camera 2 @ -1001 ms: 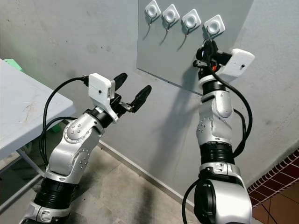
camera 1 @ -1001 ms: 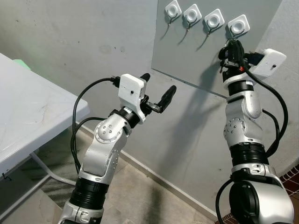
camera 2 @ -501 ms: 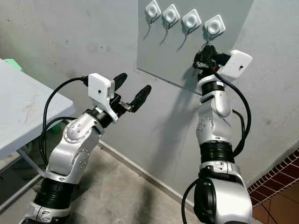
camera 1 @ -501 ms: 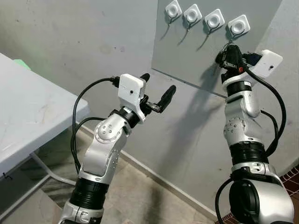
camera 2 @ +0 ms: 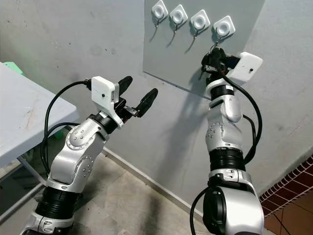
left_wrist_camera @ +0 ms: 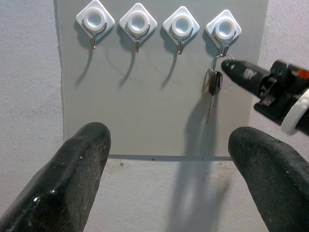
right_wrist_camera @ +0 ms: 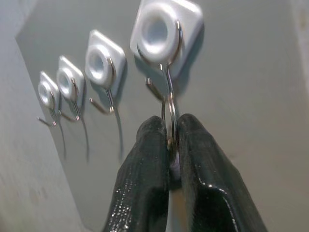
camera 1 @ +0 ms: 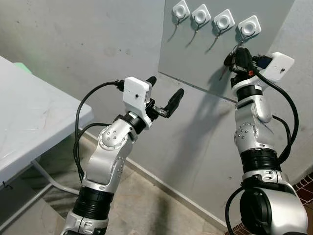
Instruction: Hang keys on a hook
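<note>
Four white hooks sit in a row on a grey wall panel [camera 1: 195, 58]. My right gripper [right_wrist_camera: 169, 123] is raised to the rightmost hook [camera 1: 250, 26] and is shut on the metal key ring [right_wrist_camera: 170, 113]. The ring touches that hook's wire [right_wrist_camera: 167, 82]; whether it hangs over the wire I cannot tell. In the left wrist view a black-headed key [left_wrist_camera: 215, 83] dangles from the ring just below this hook [left_wrist_camera: 223, 30], beside the right gripper [left_wrist_camera: 231, 67]. My left gripper [camera 1: 166, 86] is held up in front of the panel, open and holding nothing, well left of the keys.
A white table [camera 1: 29, 122] stands at the left, with a green object [camera 1: 22, 66] at its far edge. The other three hooks [camera 1: 201, 14] carry nothing. The grey wall meets a tiled floor [camera 1: 156, 205] below the arms.
My right gripper has shifted a little to the left under the rightmost hook, carrying the key ring with it. The left arm has stayed where it was.
</note>
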Tool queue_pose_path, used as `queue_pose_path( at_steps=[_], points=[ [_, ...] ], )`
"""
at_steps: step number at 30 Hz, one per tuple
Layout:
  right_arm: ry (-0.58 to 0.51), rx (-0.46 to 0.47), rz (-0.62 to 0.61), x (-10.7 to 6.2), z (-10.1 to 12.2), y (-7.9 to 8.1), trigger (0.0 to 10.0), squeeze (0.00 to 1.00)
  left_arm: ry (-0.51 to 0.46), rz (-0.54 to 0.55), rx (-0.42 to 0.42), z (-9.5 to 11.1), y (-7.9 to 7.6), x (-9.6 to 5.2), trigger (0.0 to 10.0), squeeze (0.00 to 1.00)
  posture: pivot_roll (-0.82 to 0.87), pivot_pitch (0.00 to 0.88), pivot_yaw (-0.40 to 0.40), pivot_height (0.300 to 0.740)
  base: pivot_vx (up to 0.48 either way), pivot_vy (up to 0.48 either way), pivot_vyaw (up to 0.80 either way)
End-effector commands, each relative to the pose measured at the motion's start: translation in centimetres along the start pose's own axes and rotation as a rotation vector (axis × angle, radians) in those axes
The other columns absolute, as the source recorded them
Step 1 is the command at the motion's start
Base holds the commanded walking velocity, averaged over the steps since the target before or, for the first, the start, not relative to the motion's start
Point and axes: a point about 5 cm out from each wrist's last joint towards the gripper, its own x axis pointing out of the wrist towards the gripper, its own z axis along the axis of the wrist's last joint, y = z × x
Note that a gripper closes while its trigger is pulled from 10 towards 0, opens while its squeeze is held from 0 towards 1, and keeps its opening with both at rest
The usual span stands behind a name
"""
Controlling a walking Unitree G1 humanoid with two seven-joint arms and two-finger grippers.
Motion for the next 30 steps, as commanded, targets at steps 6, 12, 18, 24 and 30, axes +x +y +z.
queue_pose_path(
  at_steps=[6,12,18,24,30],
  points=[
    [0.043,0.0,0.012,-0.4,-1.0,0.3,10.0,1.0,-0.02,0.009,0.014,0.8,0.2,0.3,10.0,0.0,0.03,0.006,-0.045,0.702,0.0,0.0,0.0],
    [0.059,-0.005,0.017,-0.7,-1.5,0.3,10.0,1.0,-0.017,0.026,0.016,0.6,0.4,0.2,10.0,0.0,0.03,0.007,-0.045,0.702,0.0,0.0,0.0],
    [0.086,-0.017,0.024,-1.4,-2.3,0.4,10.0,1.0,-0.007,0.076,0.017,0.2,1.0,0.0,10.0,0.0,0.03,0.006,-0.047,0.702,0.0,0.0,0.0],
    [0.134,-0.036,0.04,-3.1,-3.7,0.1,10.0,1.0,0.018,0.175,0.002,-0.9,2.3,-0.7,10.0,0.0,0.03,0.004,-0.047,0.702,0.0,0.0,0.0],
    [0.233,-0.085,0.063,-6.4,-6.7,-0.3,10.0,1.0,0.104,0.294,-0.024,-3.8,3.8,-2.3,10.0,0.0,0.03,0.0,-0.044,0.702,0.0,0.0,0.0]
  ],
)
